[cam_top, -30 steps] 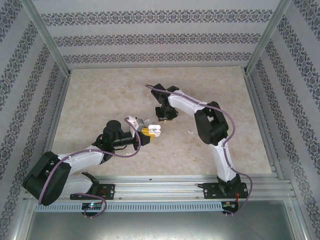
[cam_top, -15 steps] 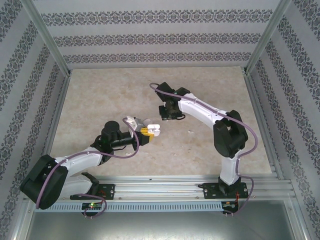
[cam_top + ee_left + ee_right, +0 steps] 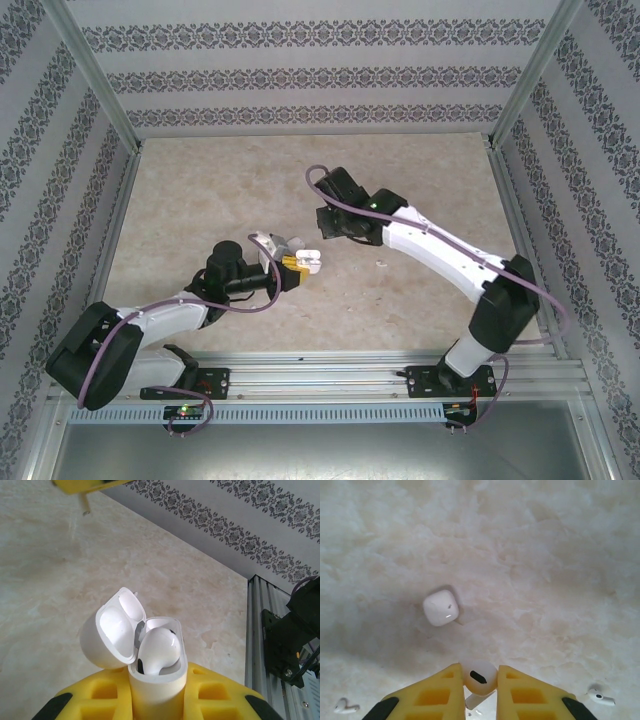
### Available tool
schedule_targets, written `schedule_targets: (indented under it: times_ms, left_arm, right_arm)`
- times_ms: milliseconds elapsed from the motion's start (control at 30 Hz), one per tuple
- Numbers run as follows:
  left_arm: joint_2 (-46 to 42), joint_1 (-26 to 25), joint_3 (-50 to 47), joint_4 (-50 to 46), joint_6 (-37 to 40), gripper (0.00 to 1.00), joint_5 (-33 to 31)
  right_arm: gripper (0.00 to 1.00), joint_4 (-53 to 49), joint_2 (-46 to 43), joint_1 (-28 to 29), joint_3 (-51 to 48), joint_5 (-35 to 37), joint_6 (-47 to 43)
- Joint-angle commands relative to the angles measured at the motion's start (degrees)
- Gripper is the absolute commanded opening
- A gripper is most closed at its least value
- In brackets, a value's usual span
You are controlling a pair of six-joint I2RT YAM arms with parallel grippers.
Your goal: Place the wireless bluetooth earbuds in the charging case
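The left gripper [image 3: 296,262] clamps a glossy white charging case [image 3: 157,682], flipped open, with one smooth earbud [image 3: 159,649] seated inside. The right gripper [image 3: 479,687] pinches a second earbud [image 3: 480,672] above the marbled beige desk [image 3: 545,555], near a closed rounded-square case [image 3: 441,608].

Your left arm [image 3: 150,322] reaches from the near left toward the centre, the left gripper [image 3: 297,262] clamped on the charging case [image 3: 159,677]. Your right arm [image 3: 450,262] extends high from the near right; the right gripper [image 3: 479,684] points down at the tabletop, its fingers [image 3: 437,692] pinching an earbud [image 3: 480,674].
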Motion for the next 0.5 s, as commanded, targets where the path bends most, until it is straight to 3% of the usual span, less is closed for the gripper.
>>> schedule_targets:
  times_ms: [0, 467]
  left_arm:
    - [0.5, 0.4, 2.3, 4.5, -2.3, 0.0, 1.5]
    - [1.5, 0.8, 4.3, 7.6, -6.3, 0.0, 1.6]
  right_arm:
    - [0.17, 6.5, -4.7, 2.2, -3.4, 2.9, -2.3]
    - [0.17, 12.7, -11.6, 6.3, -12.3, 3.1, -1.8]
